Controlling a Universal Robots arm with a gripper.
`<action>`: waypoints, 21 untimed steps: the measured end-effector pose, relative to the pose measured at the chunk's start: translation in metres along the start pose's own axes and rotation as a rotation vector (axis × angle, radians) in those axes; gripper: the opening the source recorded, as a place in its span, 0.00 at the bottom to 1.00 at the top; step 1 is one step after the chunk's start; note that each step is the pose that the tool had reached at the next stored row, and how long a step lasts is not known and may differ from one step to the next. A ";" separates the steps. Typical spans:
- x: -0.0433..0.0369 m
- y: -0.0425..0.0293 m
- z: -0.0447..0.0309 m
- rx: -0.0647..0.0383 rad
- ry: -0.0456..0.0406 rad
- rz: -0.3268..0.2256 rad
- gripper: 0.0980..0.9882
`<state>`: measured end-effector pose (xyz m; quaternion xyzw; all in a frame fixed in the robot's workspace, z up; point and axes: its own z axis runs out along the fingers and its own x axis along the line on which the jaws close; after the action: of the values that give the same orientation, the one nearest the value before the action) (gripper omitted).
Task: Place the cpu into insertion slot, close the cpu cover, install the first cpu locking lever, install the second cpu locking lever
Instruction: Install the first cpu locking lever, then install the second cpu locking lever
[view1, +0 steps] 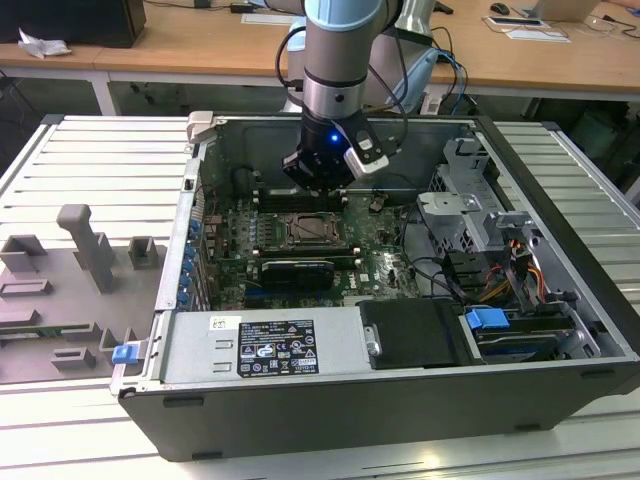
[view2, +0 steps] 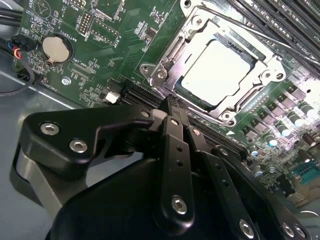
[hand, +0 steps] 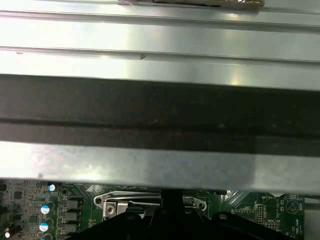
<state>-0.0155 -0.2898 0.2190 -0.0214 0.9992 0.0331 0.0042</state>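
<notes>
In the second wrist view the cpu (view2: 220, 67), a pale silver square, lies flat in the insertion slot (view2: 227, 116). The cpu cover (view2: 167, 62) lies down around it as a metal frame. A thin lever rod (view2: 250, 30) runs along one side of the socket. My gripper (view2: 171, 103) hovers just beside the socket's corner, its fingers shut together with nothing between them. In the exterior view the gripper (view1: 318, 182) hangs inside the open computer case, directly over the far edge of the insertion slot (view1: 305, 232).
Memory slots (view1: 300, 200) flank the socket, and a long black card (view1: 298, 270) lies in front of it. Drive cages and cables (view1: 480, 250) fill the exterior view's right side of the case. A coin battery (view2: 54, 47) sits on the board. The case wall (hand: 160, 50) is close in the first wrist view.
</notes>
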 end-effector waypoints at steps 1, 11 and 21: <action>0.0000 -0.0004 0.0000 0.000 0.0000 0.000 0.01; 0.0003 -0.0065 -0.0004 0.000 0.0000 0.000 0.01; 0.0004 -0.0118 -0.0161 0.000 0.0000 0.000 0.01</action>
<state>-0.0155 -0.3026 0.2343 -0.0214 0.9992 0.0331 0.0042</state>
